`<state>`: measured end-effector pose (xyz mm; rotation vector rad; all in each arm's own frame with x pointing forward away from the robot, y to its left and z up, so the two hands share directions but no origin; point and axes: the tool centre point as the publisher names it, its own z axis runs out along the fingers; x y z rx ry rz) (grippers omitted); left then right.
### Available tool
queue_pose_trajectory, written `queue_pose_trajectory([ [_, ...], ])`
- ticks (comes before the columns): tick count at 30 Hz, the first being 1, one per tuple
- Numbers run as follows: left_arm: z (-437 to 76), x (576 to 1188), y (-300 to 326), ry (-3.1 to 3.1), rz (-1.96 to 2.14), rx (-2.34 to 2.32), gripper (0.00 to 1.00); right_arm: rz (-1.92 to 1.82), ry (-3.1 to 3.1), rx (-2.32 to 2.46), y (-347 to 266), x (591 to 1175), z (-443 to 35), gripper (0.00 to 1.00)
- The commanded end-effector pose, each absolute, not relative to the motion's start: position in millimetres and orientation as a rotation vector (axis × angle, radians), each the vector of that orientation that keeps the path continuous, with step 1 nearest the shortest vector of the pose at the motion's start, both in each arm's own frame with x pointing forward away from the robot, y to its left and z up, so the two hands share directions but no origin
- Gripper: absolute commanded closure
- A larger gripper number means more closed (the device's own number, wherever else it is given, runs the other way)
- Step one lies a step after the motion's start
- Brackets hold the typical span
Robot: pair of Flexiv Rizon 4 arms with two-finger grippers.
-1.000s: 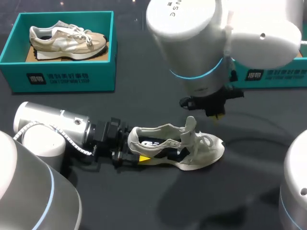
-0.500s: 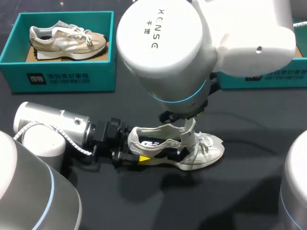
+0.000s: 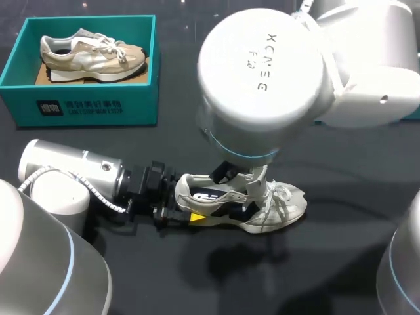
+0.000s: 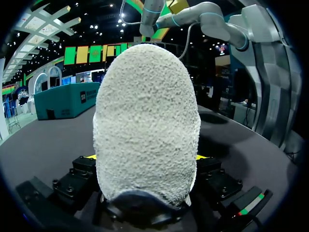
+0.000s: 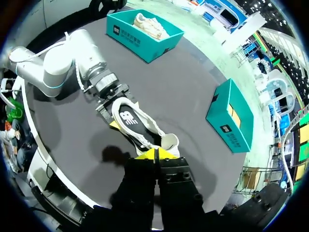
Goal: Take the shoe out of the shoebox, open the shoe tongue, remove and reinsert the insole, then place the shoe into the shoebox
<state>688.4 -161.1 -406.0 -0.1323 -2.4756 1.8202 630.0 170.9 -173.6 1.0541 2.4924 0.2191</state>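
Rough nubby cloth, shoe [image 4: 145, 125] heel; matt blk table [image 3: 341, 262].

Shoe heel [image 4: 146, 125] (fuzzy) between fingers [image 4: 79, 181]

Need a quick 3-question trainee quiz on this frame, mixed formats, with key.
1. True or false: the white shoe on the table lies tipped on its side.
2. Which part of the white shoe is the left end effector shut on? A toe, B heel, C laces.
3. How many shoes lie in the teal shoebox at the table's far left corner?

Key: 1 false, it stands on its sole; 2 B; 3 one, a beige shoe.
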Motion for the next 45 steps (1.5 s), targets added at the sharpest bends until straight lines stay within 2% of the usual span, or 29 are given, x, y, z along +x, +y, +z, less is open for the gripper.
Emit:
queue_pose_trajectory([
  [1,-408,687,-162,-2.478,1.820,-0.132,1.00,0.321,2.795,0.576,183,632,-190,1.00],
  [12,-408,687,-162,-2.478,1.820,-0.132,1.00,0.321,2.795,0.576,183,632,-190,1.00],
  [17,-408,687,-162,-2.478,1.820,-0.132,1.00,0.272,2.919,0.343,199,634,-219,1.00],
  [21,-408,687,-162,-2.478,1.820,-0.132,1.00,0.312,3.033,0.415,192,642,-242,1.00],
  [32,-408,687,-162,-2.478,1.820,-0.132,1.00,0.312,3.033,0.415,192,642,-242,1.00],
  [41,-408,687,-162,-2.478,1.820,-0.132,1.00,0.300,3.134,0.092,224,652,-279,1.00],
  [45,-408,687,-162,-2.478,1.820,-0.132,1.00,0.284,3.148,0.115,223,654,-282,1.00],
])
